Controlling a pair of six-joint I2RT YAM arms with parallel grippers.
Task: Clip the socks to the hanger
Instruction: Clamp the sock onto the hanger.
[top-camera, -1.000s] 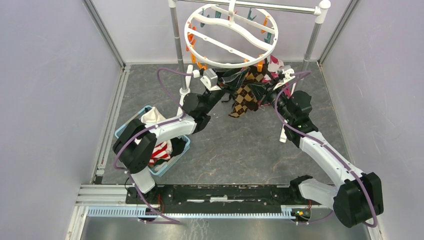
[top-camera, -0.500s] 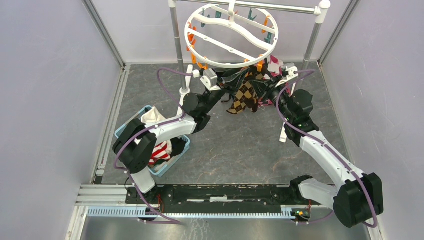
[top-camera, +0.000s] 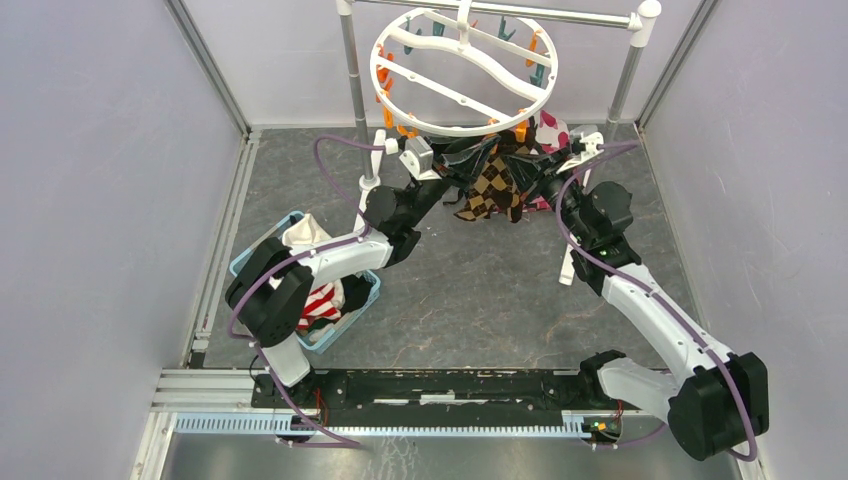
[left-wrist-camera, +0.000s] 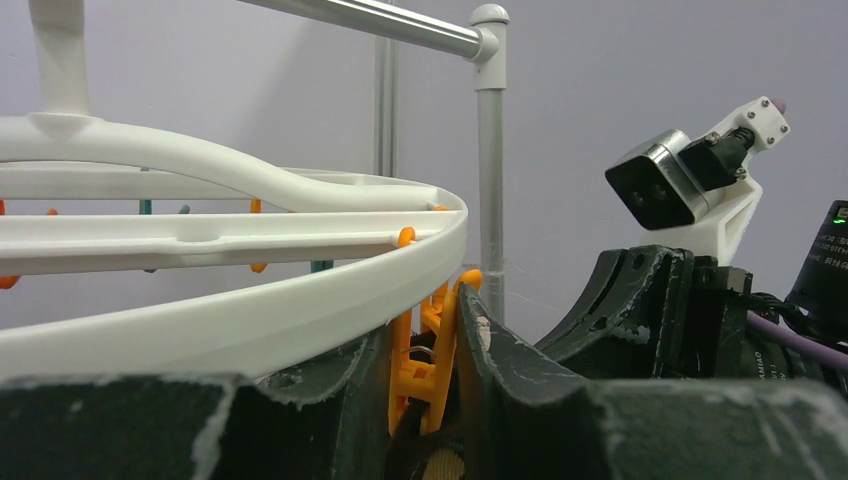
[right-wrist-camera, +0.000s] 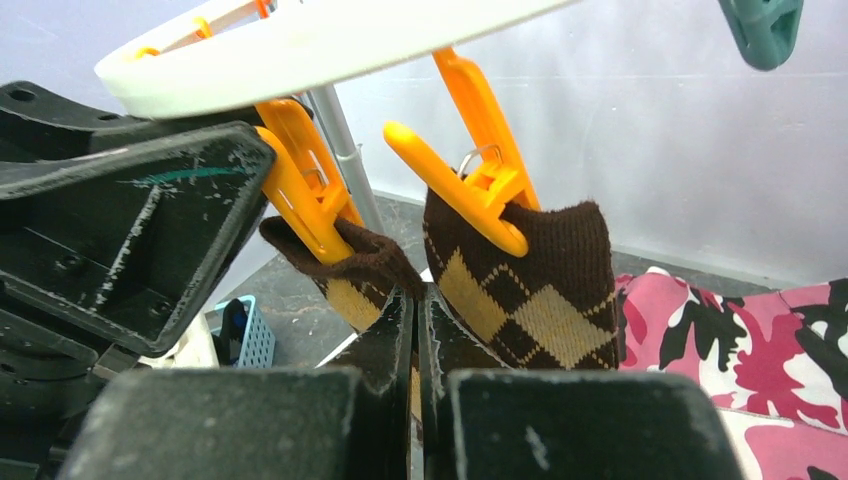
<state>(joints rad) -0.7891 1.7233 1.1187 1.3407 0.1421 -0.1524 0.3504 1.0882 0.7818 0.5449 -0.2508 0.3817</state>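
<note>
The white ring hanger hangs from the rail at the back, with orange and teal clothespins around its rim. My left gripper is shut on an orange clothespin under the ring's rim. My right gripper is shut on a brown argyle sock. It holds the sock's cuff up in the jaws of that pin. A second argyle sock hangs clipped in the neighbouring orange pin. Both grippers meet below the ring's near edge.
A blue basket at the left holds more socks, red-and-white striped and white. The pink camouflage cloth lies behind the right gripper. The silver rail and its poles stand at the back. Grey walls close in both sides.
My right gripper has moved up and back toward the ring's rim, lifting the argyle sock, which now hangs bunched higher. The left gripper has stayed at the clothespin.
</note>
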